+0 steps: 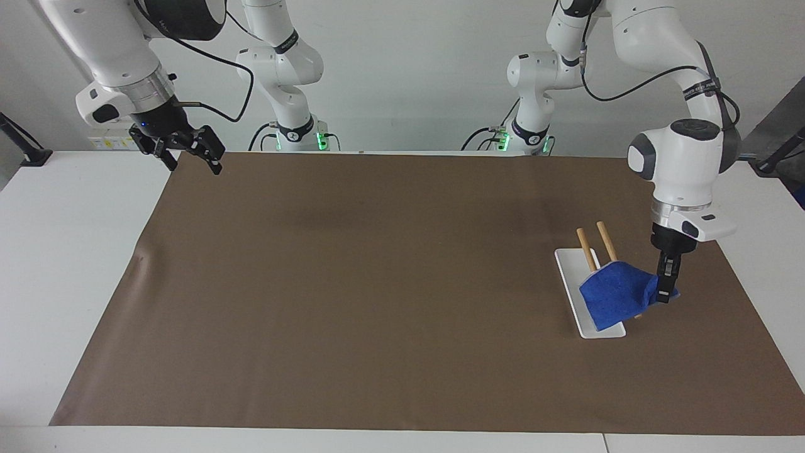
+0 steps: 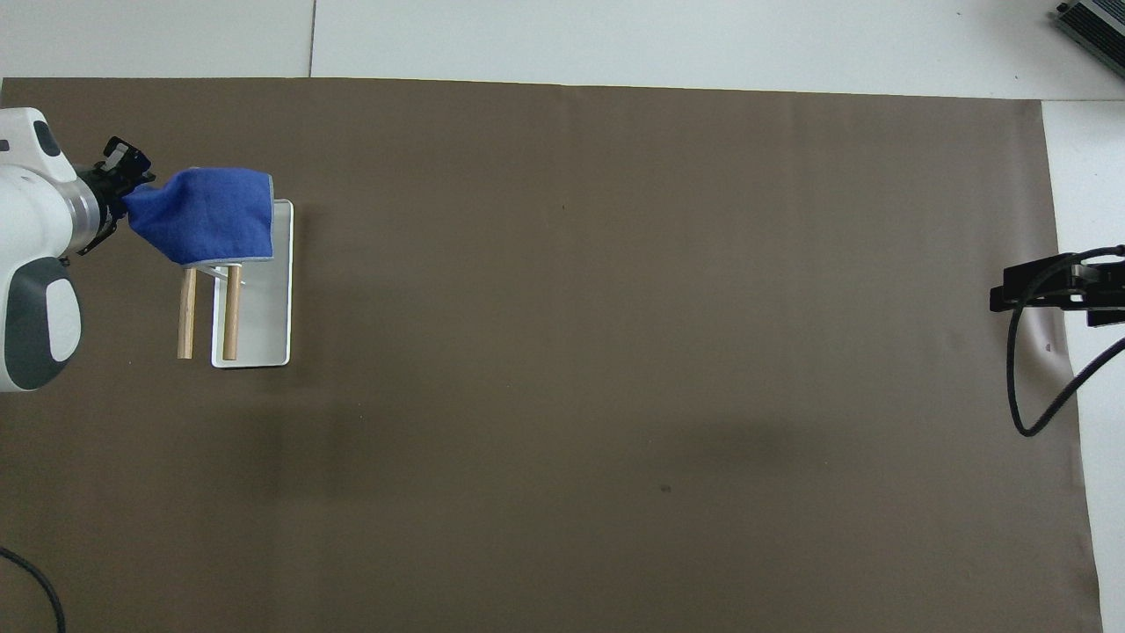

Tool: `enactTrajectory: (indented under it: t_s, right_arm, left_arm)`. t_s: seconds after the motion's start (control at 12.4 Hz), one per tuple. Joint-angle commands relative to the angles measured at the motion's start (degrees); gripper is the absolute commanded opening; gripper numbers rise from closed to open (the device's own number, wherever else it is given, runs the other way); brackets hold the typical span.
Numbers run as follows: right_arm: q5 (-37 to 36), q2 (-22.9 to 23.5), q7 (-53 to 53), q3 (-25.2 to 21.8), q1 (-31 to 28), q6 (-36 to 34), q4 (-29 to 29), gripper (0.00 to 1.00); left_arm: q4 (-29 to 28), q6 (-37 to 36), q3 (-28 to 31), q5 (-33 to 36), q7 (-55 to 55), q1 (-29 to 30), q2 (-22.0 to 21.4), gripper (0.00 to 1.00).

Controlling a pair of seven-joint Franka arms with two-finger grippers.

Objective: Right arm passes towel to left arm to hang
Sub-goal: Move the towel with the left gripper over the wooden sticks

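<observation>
Brown paper sheet (image 1: 377,296) over a white table (image 1: 69,264), pale wall past the arm bases.

Farthest from the robots on the rack, the towel (image 1: 613,294), bright blue terry with a pale stitched edge, drapes over two round wooden rods (image 1: 591,246) above a flat white tray (image 1: 569,277) at the left arm's end of the table. It leaves the rods' ends nearest the robots bare. The left gripper (image 1: 665,290) points down at the towel's bunched corner, touching it; whether its fingers clamp the cloth I cannot tell. Wide bare sheet runs toward the right arm's end. The right gripper (image 1: 190,154) waits there, over the sheet's edge, fingers spread wide, holding nothing.
</observation>
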Motion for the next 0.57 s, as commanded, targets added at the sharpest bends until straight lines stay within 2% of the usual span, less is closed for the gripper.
enactTrajectory:
  t_s: [0.0,0.48]
  right_arm:
    - [-0.9,-1.0,-1.0,0.4,-0.4,0.6,-1.0,1.0]
    - [-0.9,-1.0,-1.0,0.5,-0.4,0.6,-0.9,1.0]
  left_arm:
    - [3.0,-0.1,0.3,-0.7,0.7,0.2,1.6,0.79]
    - [11.5,-11.6,0.1,-0.5,6.7,0.1,3.7,0.79]
